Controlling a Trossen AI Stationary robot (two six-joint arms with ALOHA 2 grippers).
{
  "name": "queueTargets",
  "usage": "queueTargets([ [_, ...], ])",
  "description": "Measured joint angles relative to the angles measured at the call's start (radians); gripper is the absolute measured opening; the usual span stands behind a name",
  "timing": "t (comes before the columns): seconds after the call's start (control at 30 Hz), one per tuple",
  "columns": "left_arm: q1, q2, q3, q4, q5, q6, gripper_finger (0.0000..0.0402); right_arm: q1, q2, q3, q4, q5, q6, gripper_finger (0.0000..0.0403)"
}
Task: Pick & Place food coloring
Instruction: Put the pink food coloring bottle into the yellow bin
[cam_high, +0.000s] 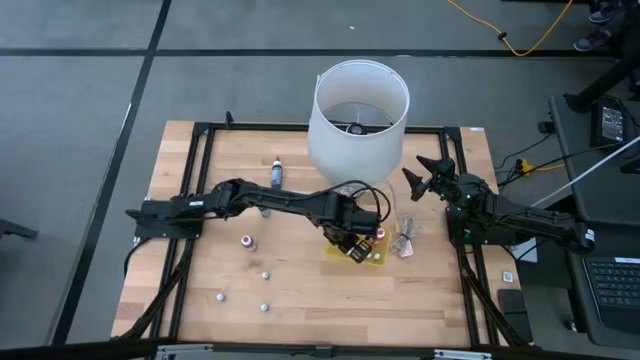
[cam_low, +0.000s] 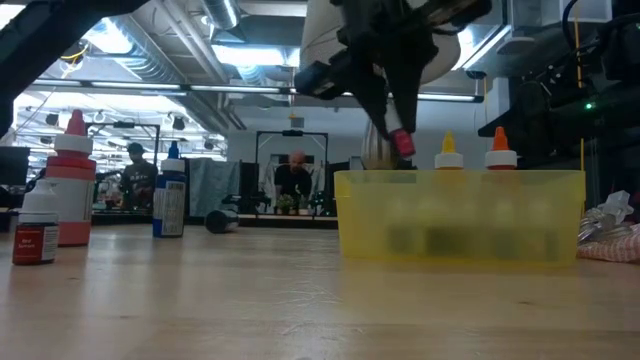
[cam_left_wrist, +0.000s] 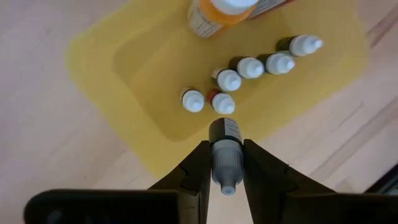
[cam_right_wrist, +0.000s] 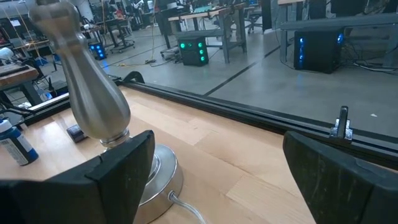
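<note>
The left gripper (cam_left_wrist: 225, 163) hangs over the near edge of the yellow tray (cam_left_wrist: 118, 68), its two dark fingers (cam_left_wrist: 198, 171) pressed against the sides of a small dark food coloring bottle (cam_left_wrist: 225, 149) with a grey cap. The bottle sits between the pads with its cap pointing back toward the wrist and its dark body sticking out past the fingertips, above the tray's rim.

Just beyond the fingertips, six more food coloring bottles (cam_left_wrist: 239, 78) with whitish caps stand inside the tray: two close to the held bottle, side by side, and four more in a row running away from the fingers. Farther ahead of the fingers, an orange bottle (cam_left_wrist: 217, 12) stands in the tray as well.

In the low view, the gripper hangs just above the tray's wall, and a yellow-tipped and an orange-tipped bottle (cam_low: 448, 152) rise over the rim beside it.

Other food coloring bottles remain on the wooden table (cam_high: 300, 300), well behind the left gripper along its arm: a blue-topped one (cam_high: 276, 172), a red-topped one (cam_high: 248, 241), and several small whitish ones (cam_high: 265, 273) scattered toward the table's front.

The right gripper (cam_high: 428, 178) waits near the lamp (cam_high: 358, 115), with fingers spread wide and nothing between them. The lamp's bundled clear cord (cam_high: 406, 240) lies just beside the tray.
</note>
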Motion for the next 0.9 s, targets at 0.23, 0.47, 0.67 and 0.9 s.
queueTargets([
  [0.23, -0.011, 0.017, 0.0, 0.011, 0.002, -0.015, 0.007, 0.0, 0.0, 0.0, 0.0, 0.0, 0.001, 0.0355],
  [0.47, -0.02, 0.058, -0.003, 0.031, 0.008, -0.015, 0.007, 0.0, 0.0, 0.0, 0.0, 0.0, 0.0, 0.0355],
  [0.67, -0.026, 0.094, -0.004, 0.036, 0.01, -0.001, 0.0071, 0.0, 0.0, 0.0, 0.0, 0.0, -0.001, 0.0355],
  [0.9, -0.021, 0.121, -0.003, 0.06, 0.007, 0.013, 0.007, 0.0, 0.0, 0.0, 0.0, 0.0, 0.001, 0.0355],
])
